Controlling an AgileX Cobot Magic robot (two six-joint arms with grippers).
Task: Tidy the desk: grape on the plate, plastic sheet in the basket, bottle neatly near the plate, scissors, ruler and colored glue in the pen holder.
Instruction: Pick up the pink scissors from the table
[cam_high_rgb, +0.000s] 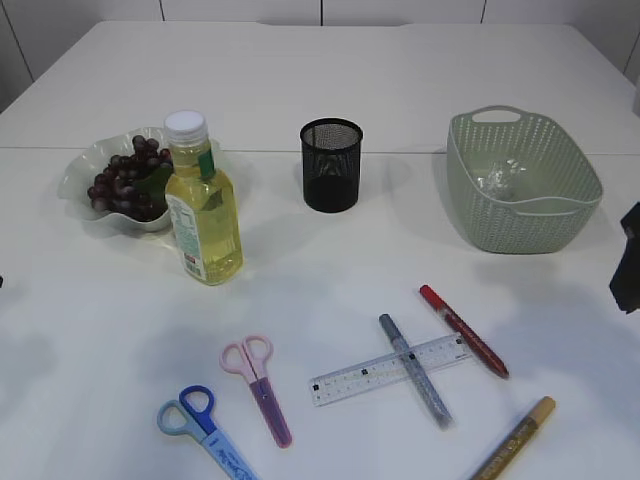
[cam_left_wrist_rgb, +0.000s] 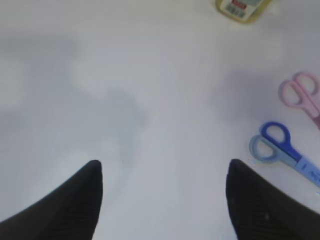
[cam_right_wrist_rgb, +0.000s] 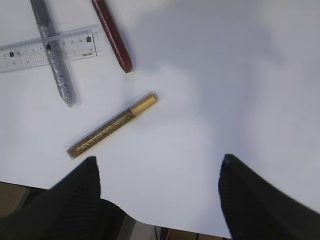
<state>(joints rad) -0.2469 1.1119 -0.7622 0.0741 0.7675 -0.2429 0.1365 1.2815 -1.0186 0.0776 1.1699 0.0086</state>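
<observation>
**White desk, both grippers spread and empty**

On the white table (cam_high_rgb: 330, 80), grapes (cam_high_rgb: 125, 180) fill the plate (cam_high_rgb: 75, 175) at upper left, with the bottle (cam_high_rgb: 203, 215) beside it. The pen holder (cam_high_rgb: 331, 165) stands at center, the basket (cam_high_rgb: 522, 180) at upper right. Scissors (cam_high_rgb: 258, 385), ruler (cam_high_rgb: 390, 370) and glue pens (cam_high_rgb: 415, 370) lie along the bottom. The left gripper (cam_left_wrist_rgb: 162, 200) and the right gripper (cam_right_wrist_rgb: 157, 195) are both parted, holding nothing.

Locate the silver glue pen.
Exterior view, front right of centre: the silver glue pen lies across the clear ruler, left of the red glue pen.
</observation>
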